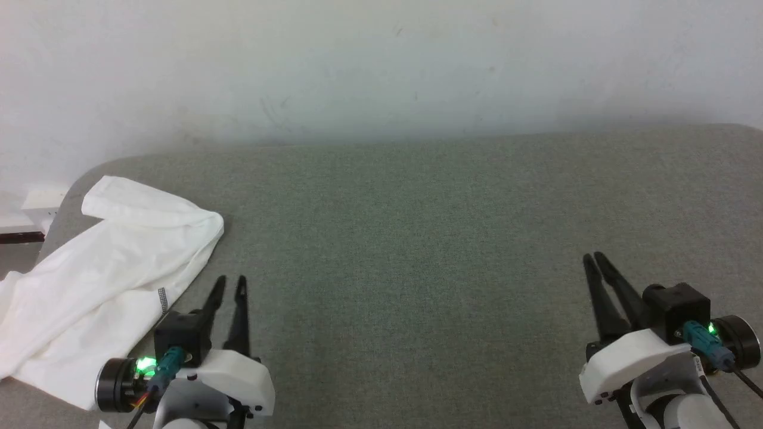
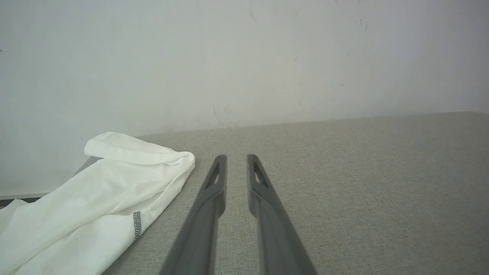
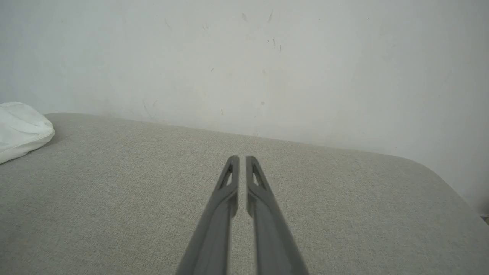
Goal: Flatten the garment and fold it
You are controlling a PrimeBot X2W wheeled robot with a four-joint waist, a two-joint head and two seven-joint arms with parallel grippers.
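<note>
Grey woven cloth covers the table [image 1: 417, 238], whose far side meets a scuffed white wall [image 1: 381, 59]. The garment [image 1: 107, 268] (white, thin, with one short run of grey stitching [image 1: 163, 301] showing) lies rumpled along the table's left side and appears to spill past the table's left edge. The left gripper [image 1: 231, 279] hovers over the table's near-left part, just beside the cloth, with its fingers slightly apart and empty. The right gripper [image 1: 594, 256] hovers over the table's near-right part, well apart from the cloth, with its fingers slightly apart and holding nothing.

Flattening has probably not begun.

- **Risks:** a pull on the overhanging part could drag the whole garment off the table's left edge. A pinch into the heap could catch two layers at once, so the shirt would lift as a knot instead of opening. Thin cloth may also slip from narrow fingertips.
- **Obstacles:** nothing stands between the left gripper and the cloth. The wall along the table's far side limits room for spreading sleeves there, and the right arm faces a long reach across the table.
</note>
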